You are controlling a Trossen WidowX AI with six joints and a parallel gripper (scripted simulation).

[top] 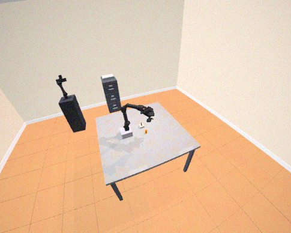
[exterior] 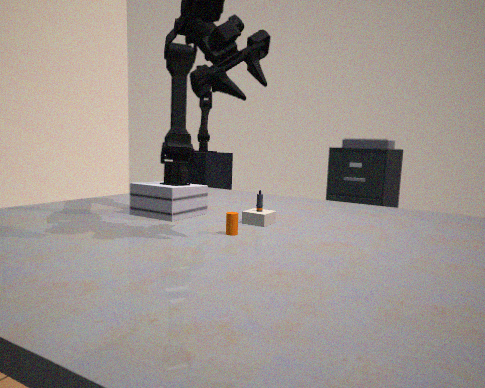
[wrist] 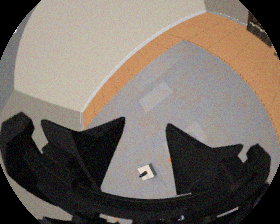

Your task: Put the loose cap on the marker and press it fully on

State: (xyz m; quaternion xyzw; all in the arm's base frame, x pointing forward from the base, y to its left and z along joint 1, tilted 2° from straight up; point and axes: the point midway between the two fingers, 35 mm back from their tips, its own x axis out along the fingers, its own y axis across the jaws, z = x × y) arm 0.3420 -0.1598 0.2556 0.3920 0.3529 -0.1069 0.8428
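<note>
Grey table (exterior: 334, 280) on orange tiles, gripper (exterior: 244, 82) high above holder block (exterior: 258, 217), jaws partly open, apparently empty, orange cap (exterior: 232, 223) just beside block.

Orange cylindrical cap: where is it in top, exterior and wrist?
Top: orange cylindrical cap on the grey table, right of the white arm base.
Exterior: centre, standing left of the white holder block.
Wrist: cannot make it out.
Shared landmark: holder block.
</note>
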